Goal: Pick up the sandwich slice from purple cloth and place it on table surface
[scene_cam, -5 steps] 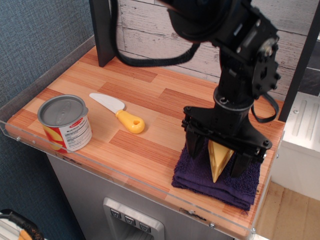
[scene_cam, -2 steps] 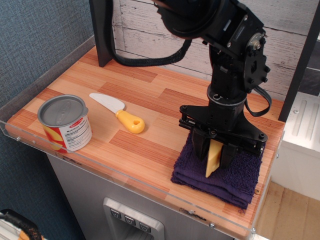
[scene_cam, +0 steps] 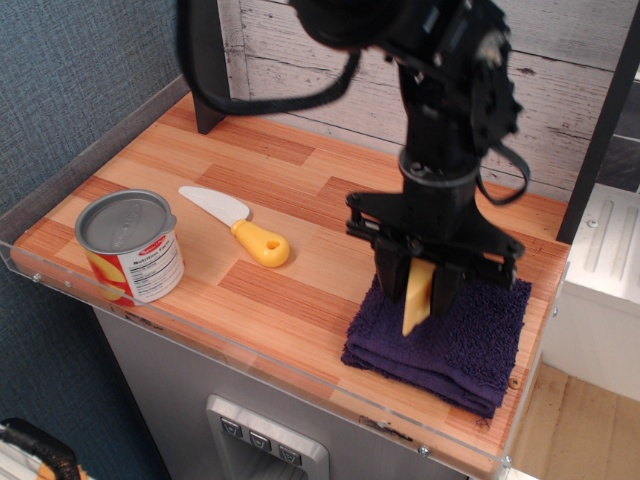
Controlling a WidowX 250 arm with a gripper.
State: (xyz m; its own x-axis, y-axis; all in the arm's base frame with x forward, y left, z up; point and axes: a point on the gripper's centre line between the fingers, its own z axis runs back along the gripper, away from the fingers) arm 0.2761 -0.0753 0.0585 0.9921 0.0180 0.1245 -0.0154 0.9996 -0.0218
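Note:
The sandwich slice (scene_cam: pixel 416 300), a yellow-orange wedge, hangs point-down between the black fingers of my gripper (scene_cam: pixel 418 288). The gripper is shut on it and holds it above the left part of the purple cloth (scene_cam: pixel 460 342), which lies folded at the front right of the wooden table surface (scene_cam: pixel 300 210). The wedge's tip sits just over the cloth's left area; I cannot tell whether it touches the cloth. The upper part of the wedge is hidden inside the gripper.
A yellow-handled white knife (scene_cam: pixel 238 226) lies at the table's middle left. A tin can (scene_cam: pixel 130 246) with a red and white label stands at the front left corner. A clear acrylic rim (scene_cam: pixel 250 358) runs along the front edge. A dark post (scene_cam: pixel 205 70) stands at the back.
The gripper has closed on the wedge and moved left and slightly up with it, from over the cloth's middle toward its left side.

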